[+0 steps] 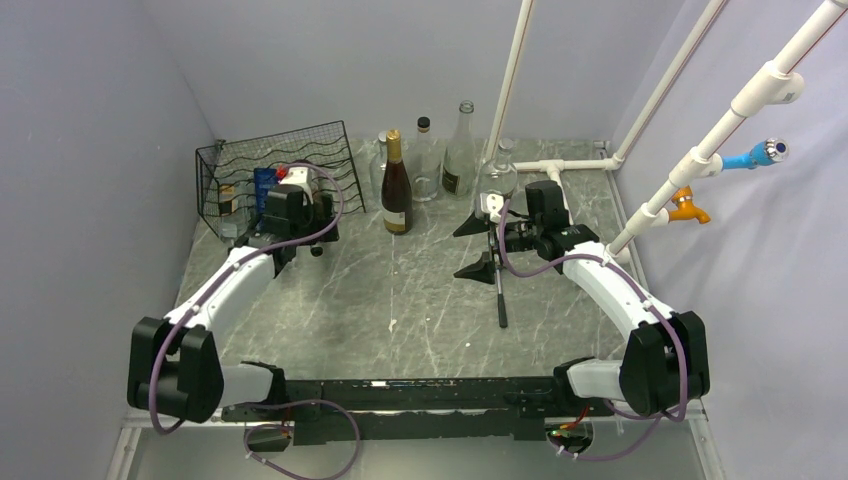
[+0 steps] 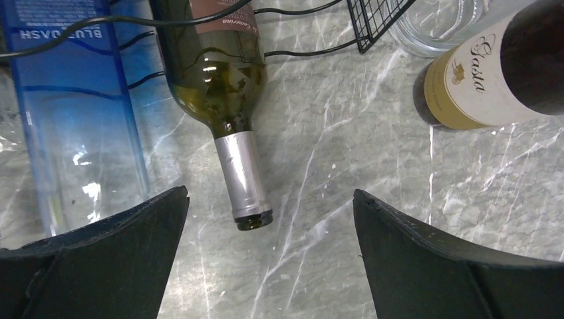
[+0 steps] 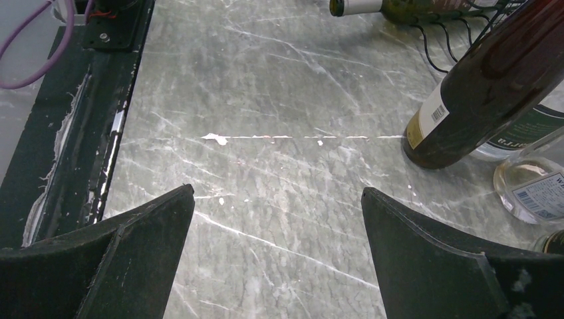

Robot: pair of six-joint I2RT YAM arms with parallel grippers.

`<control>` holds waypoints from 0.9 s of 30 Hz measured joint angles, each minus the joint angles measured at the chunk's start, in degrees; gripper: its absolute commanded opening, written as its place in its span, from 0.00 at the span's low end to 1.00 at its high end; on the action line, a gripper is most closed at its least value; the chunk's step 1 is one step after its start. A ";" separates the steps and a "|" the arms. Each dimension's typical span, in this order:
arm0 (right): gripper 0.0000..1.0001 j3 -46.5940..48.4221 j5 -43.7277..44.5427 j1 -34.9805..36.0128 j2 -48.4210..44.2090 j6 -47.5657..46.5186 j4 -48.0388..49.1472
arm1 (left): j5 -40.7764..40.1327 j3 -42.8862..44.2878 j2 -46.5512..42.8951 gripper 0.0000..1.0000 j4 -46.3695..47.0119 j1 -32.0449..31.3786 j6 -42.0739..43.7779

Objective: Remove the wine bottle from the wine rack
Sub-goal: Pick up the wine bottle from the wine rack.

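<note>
Green wine bottle (image 2: 219, 86) lies in the wine rack (image 1: 285, 160), upper left of my top view, neck sticking out toward my left gripper (image 2: 269, 194), fingers spread wide and empty; right gripper (image 3: 277, 189) likewise spread, holding nothing, right of centre.

We see the wine bottle (image 2: 223, 93), green glass with a silver foil neck and an open mouth, lying on its side among the wavy wires of the wine rack (image 1: 222, 185). The rack is a black wire box at the bench's (image 2: 346, 173) far left. The bottle's neck pokes out past the wires.
</note>
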 measured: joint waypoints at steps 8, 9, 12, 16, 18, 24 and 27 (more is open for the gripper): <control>1.00 0.00 -0.02 -0.24 0.00 -0.02 0.00 | 1.07 0.00 6.08 0.95 3.54 2.10 -1.92; 1.00 0.00 -0.02 -0.26 0.00 -0.02 0.00 | 1.07 0.00 6.78 0.94 3.91 2.36 -2.08; 1.00 0.00 -0.02 -0.31 0.00 -0.02 0.00 | 1.07 0.00 8.59 0.91 4.90 3.06 -2.56; 1.00 0.00 -0.04 -0.33 0.00 -0.02 0.00 | 0.98 0.02 11.23 0.87 5.92 3.65 -3.39; 1.00 0.00 -0.04 -0.37 0.00 -0.04 0.00 | 0.90 0.04 12.46 0.85 6.01 3.78 -3.52; 1.00 0.00 -0.04 -0.42 0.00 -0.09 0.00 | 0.83 0.72 15.50 0.81 6.05 3.89 -4.44; 1.00 -0.02 -0.02 -0.46 0.02 -0.17 0.00 | 0.55 1.07 16.15 0.76 6.16 3.89 -4.90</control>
